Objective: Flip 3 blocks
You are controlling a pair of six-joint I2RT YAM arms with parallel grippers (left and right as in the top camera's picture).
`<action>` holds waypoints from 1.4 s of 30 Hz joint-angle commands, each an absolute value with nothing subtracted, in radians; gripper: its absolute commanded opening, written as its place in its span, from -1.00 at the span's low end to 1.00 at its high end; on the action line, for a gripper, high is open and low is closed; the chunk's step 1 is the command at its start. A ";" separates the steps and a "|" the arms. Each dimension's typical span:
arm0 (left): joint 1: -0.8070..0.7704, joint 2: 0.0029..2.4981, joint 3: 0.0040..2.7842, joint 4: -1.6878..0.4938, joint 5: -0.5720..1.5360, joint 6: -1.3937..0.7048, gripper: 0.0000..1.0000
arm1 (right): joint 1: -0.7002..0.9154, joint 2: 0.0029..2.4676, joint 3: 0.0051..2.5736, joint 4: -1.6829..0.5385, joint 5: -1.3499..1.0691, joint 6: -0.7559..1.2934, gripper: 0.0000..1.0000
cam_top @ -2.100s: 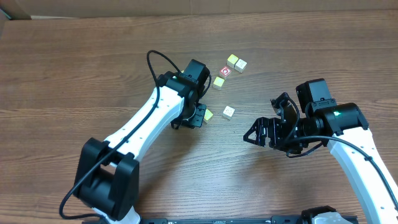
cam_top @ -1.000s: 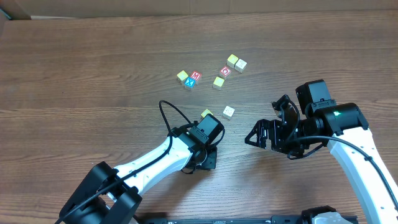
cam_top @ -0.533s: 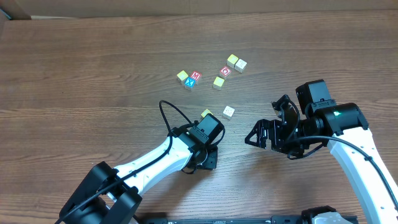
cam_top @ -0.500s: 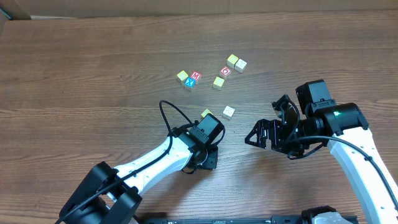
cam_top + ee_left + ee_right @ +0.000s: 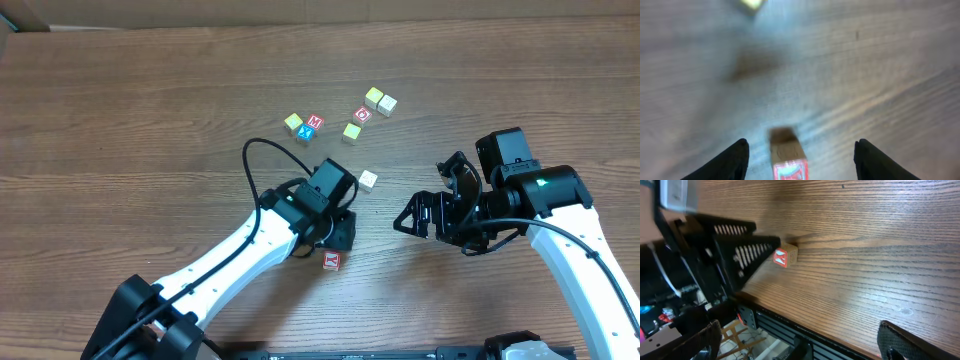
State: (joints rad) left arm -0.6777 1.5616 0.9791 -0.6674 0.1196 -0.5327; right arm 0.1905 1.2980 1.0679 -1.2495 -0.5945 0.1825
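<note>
Resting free, one K block (image 5: 331, 261) between released left fingers (image 5: 734, 161); right fingers (image 5: 902, 342) released too.

Wooden table (image 5: 150, 100), red M cube (image 5: 315, 122) touching blue X cube (image 5: 306, 132); red O cube (image 5: 362, 114) nearby

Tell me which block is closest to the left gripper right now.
The red-framed K block, lying alone between the left gripper's open fingers; the white-faced block and the rest sit farther up the table.
</note>
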 commanded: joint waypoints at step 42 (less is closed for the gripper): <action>-0.522 1.958 1.324 -0.677 0.070 -1.098 -0.16 | 0.194 1.288 1.095 -1.299 -0.591 0.152 1.00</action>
